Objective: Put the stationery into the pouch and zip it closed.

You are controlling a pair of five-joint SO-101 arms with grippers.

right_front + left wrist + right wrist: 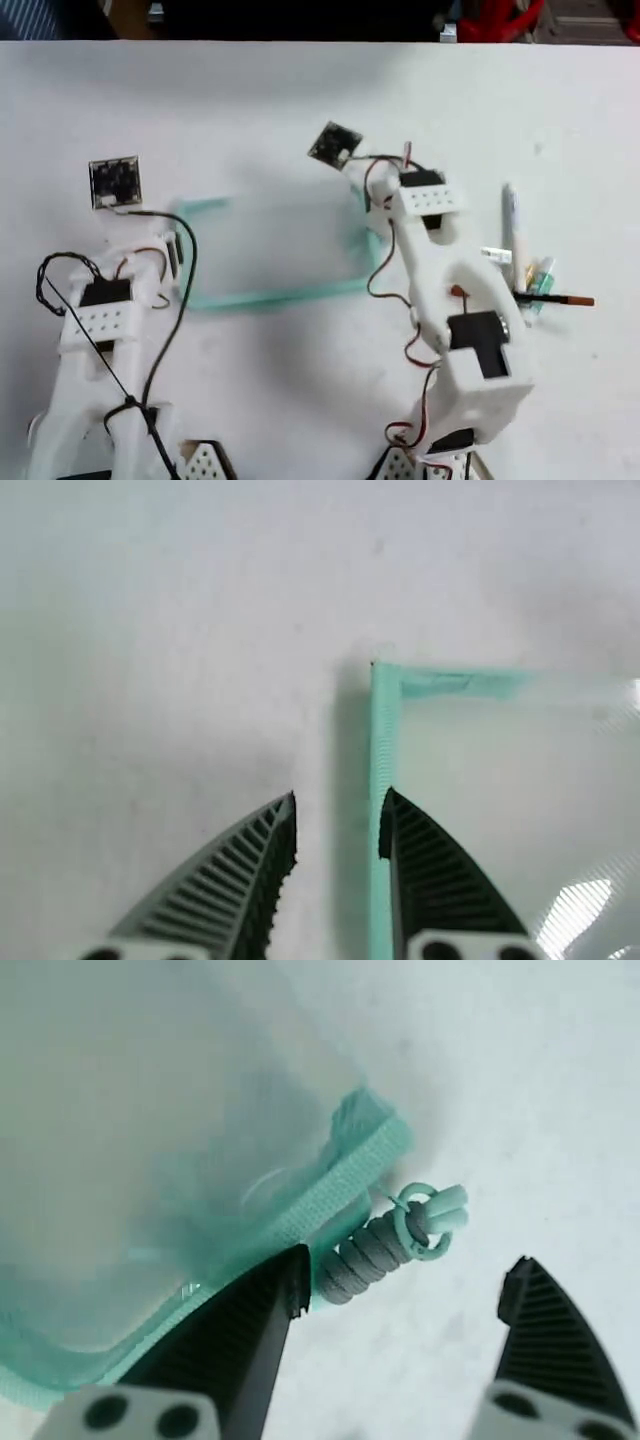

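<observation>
At the middle of the white table (250, 100), a translucent flat pouch with a mint-green fabric edging (275, 245) is laid out, and nothing can be made out inside it. The left gripper (337, 825) is held at the pouch's left edge with a narrow gap between its fingers. One finger is over the bare table and the other is right at the green border, which is not yet clamped. The right gripper (400, 1285) is held at the pouch's far-right corner with its fingers spread wide. A grey ribbed zip pull with a green ring (385, 1242) lies between them, untouched.

The step in hand is judged to be readying the pouch, with no stationery packed yet. Next, the left fingers need to pinch the edging to anchor it. The right fingers need to close on the pull and draw it along the zip (whether the zip is open or shut cannot be told).

One pouch, one pull and two grippers are counted. To the right of the right arm, well apart from the pouch, four pieces can be counted:
- a long white pen (511, 225)
- a small white piece (496, 256)
- a pale green tube (541, 278)
- a dark pencil with an orange end (555, 298)

These overlap, so more may be hidden.
</observation>
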